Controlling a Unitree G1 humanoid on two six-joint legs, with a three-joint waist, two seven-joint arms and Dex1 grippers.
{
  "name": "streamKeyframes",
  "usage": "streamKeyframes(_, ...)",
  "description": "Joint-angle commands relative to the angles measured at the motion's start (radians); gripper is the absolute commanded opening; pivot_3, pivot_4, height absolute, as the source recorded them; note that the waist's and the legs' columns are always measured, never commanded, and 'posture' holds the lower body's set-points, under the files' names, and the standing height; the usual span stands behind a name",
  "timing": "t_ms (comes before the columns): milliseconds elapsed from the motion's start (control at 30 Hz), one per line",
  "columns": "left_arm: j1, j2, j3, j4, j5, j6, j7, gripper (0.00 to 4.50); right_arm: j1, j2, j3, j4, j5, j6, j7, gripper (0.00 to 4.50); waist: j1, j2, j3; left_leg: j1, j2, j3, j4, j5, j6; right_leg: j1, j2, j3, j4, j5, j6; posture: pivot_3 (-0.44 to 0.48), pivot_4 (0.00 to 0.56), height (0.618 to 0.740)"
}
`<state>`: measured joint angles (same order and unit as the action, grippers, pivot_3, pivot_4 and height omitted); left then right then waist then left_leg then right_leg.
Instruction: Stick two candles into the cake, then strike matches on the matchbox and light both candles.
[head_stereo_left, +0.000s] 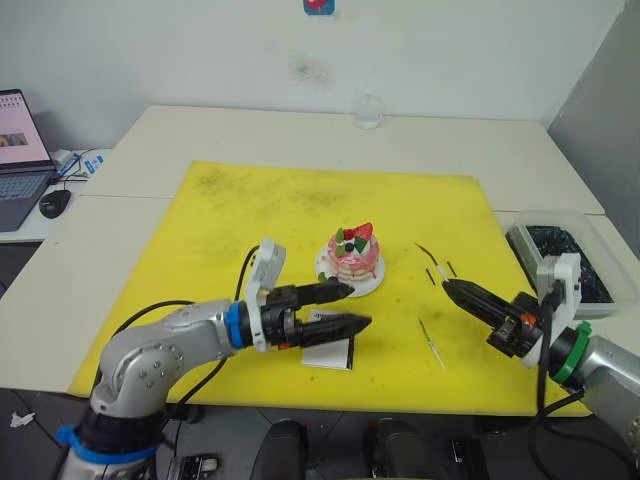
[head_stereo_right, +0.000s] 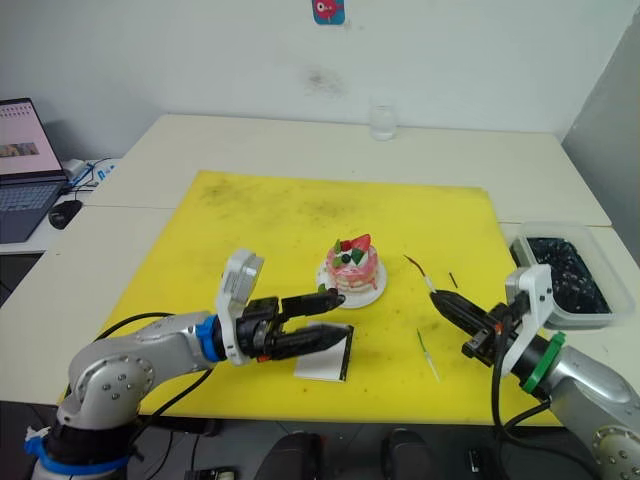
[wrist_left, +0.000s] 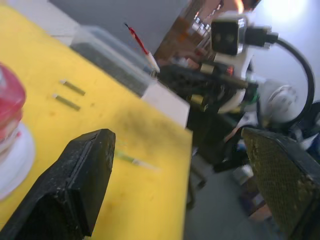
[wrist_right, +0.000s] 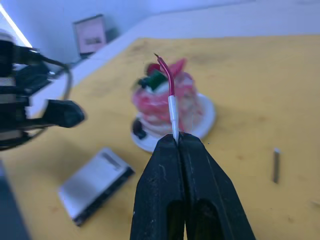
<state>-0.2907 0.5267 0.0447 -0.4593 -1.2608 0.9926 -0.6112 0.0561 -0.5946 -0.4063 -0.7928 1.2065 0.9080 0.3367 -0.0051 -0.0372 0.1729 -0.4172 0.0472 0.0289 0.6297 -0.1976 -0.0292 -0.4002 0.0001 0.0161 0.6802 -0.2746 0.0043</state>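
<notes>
Two black fingers of the right gripper (wrist_right: 178, 142) pinch the white lower end of the thin red candle (wrist_right: 169, 86). Ahead of them sits the small round pink cake (wrist_right: 167, 106) on its white plate, so the white end should probably turn downward first. The left gripper (head_stereo_left: 345, 306) gapes empty above the flat white matchbox (head_stereo_right: 325, 356). Beside the right gripper, a clear plastic tub (head_stereo_left: 590, 228) holds dark contents.

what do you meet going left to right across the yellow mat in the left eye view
left gripper → cake → green candle → right gripper holding the red candle
</notes>
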Motion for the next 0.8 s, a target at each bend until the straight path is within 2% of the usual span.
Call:
streamKeyframes(33, -0.055, -0.075, 0.02, 0.014, -0.195, 0.005, 0.141, 4.5, -0.09, -0.041, 0.047, -0.001, 0.299, -0.03, -0.15, 0.03, 0.0, 0.0, 0.0, 0.0, 0.0, 0.0, 0.0, 0.0, 0.0, 0.0, 0.0, 0.0, 0.0, 0.0, 0.0, 0.0, 0.15, 0.74)
streamKeyframes(133, -0.069, -0.126, 0.007, 0.016, -0.27, -0.011, 0.225, 4.5, -0.134, -0.069, 0.11, 0.013, 0.436, -0.063, -0.25, 0.03, 0.0, -0.001, 0.0, 0.0, -0.001, 0.0, 0.0, 0.0, 0.0, 0.001, 0.0, 0.0, 0.0, 0.0, 0.0, 0.0, 0.15, 0.74)
streamKeyframes(267, -0.068, -0.167, -0.005, 0.016, -0.335, -0.028, 0.3, 4.5, -0.172, -0.08, 0.184, 0.011, 0.527, -0.117, -0.344, 0.03, -0.001, -0.001, 0.0, 0.0, -0.001, 0.0, 0.0, 0.0, 0.0, 0.001, 0.001, 0.0, 0.0, 0.0, 0.0, 0.0, 0.15, 0.74)
streamKeyframes(567, -0.063, -0.195, -0.011, 0.045, -0.438, -0.066, 0.394, 4.5, -0.191, -0.116, 0.244, 0.005, 0.566, -0.18, -0.396, 0.03, 0.0, -0.001, 0.0, 0.0, -0.001, 0.0, 0.0, 0.0, 0.0, 0.001, 0.001, 0.0, 0.0, 0.0, 0.001, 0.0, 0.15, 0.74)
streamKeyframes(800, -0.069, -0.21, -0.028, 0.075, -0.488, -0.069, 0.405, 4.5, -0.184, -0.12, 0.274, -0.005, 0.554, -0.206, -0.398, 0.03, 0.0, -0.001, 0.0, 0.0, -0.001, 0.0, 0.0, 0.0, 0.0, 0.001, 0.002, 0.0, 0.0, 0.0, 0.001, 0.0, 0.15, 0.74)
